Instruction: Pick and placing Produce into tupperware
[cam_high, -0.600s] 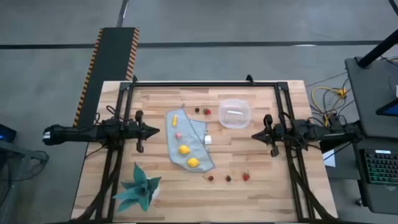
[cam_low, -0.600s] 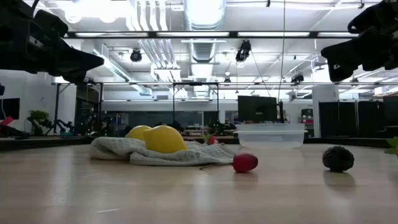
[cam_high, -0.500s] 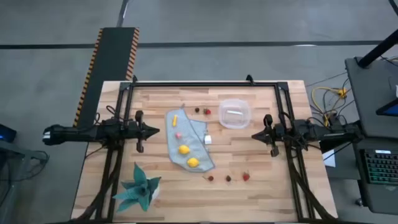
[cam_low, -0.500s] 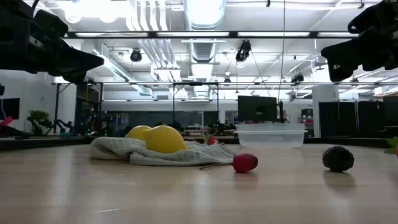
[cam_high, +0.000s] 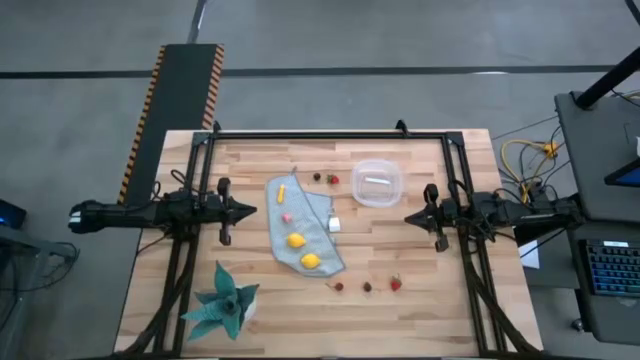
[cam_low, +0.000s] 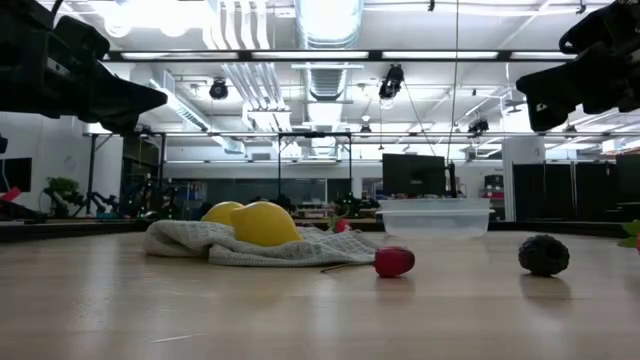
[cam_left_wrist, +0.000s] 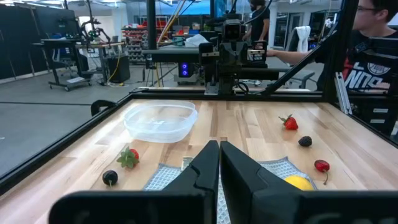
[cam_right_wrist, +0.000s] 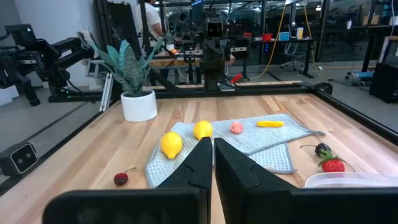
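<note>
The clear tupperware stands on the table's far right part, and nothing shows inside it. Two yellow lemons, a yellow-orange stick and a pink piece lie on the grey-blue cloth. Red and dark pieces lie beside the tupperware and near the table's near edge. My left gripper hovers shut left of the cloth. My right gripper hovers shut to the cloth's right. Both are above the table and point at each other.
A small white cube sits at the cloth's right edge. A teal spiky plant in a white pot stands at the near left corner. A black frame runs along the table's far edge and sides. A person stands beyond the table's right side.
</note>
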